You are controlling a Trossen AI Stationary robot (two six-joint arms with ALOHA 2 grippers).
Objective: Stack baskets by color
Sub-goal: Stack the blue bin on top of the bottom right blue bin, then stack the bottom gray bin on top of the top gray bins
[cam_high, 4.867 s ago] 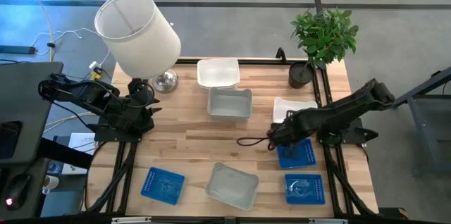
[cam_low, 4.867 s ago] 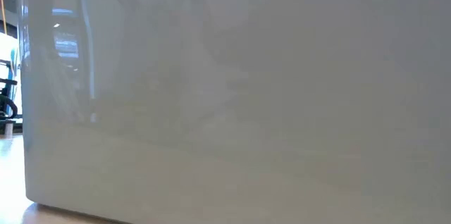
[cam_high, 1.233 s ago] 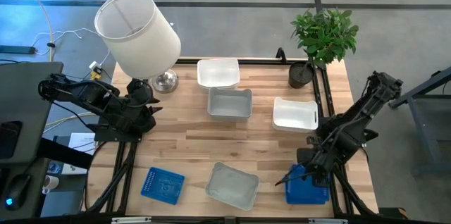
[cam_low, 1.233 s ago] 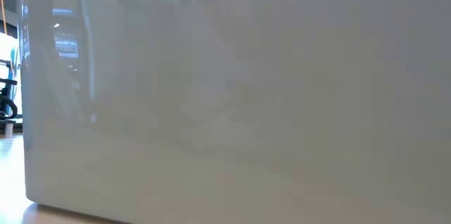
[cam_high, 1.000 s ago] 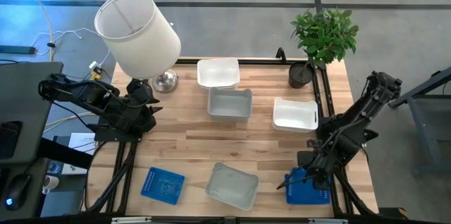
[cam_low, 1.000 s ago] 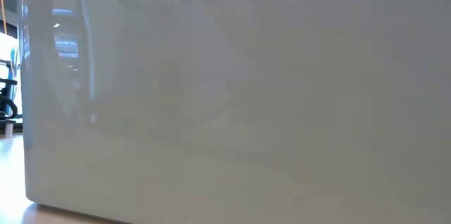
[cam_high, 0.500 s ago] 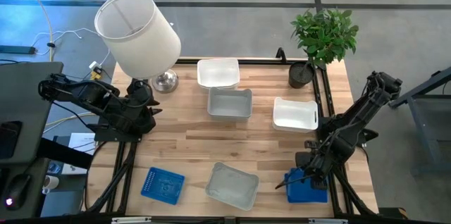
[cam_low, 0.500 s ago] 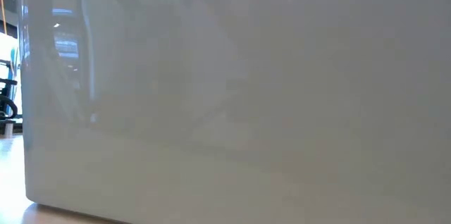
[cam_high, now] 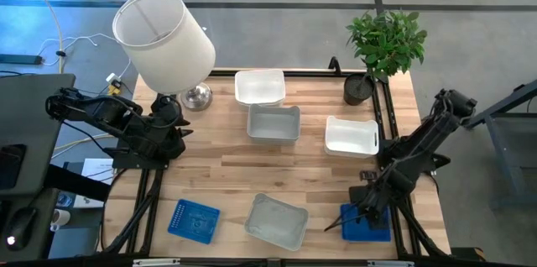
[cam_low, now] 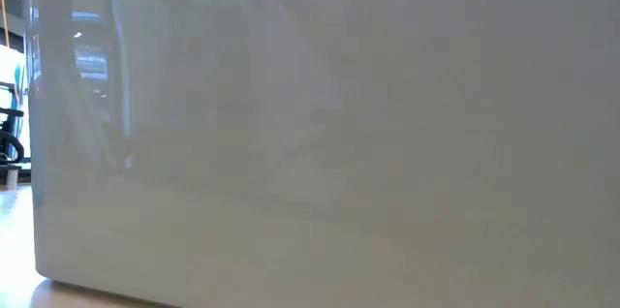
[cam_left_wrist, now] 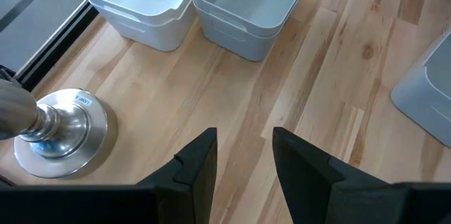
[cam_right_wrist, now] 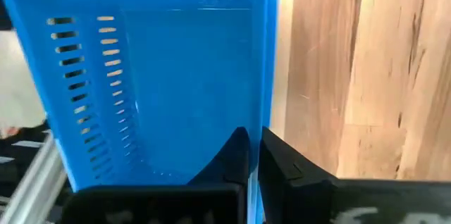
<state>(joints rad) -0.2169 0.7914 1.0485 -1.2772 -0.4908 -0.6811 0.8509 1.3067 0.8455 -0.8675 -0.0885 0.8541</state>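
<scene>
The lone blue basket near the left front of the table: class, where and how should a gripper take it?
Grip the blue basket by one thin side wall, coming straight down from above: it lies flat and open-topped with bare table around it, so a rim pinch looks best.

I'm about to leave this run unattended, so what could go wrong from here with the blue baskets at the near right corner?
The right gripper is shut on the wall of the blue basket, which sits near the table edge; a pull sideways might drag it off. The pinch is thin, so the basket may slip or tilt when lifted. Of the other two blue baskets, one is right under the held one and one lies across the table, past the grey basket, which a carry could clip.
</scene>
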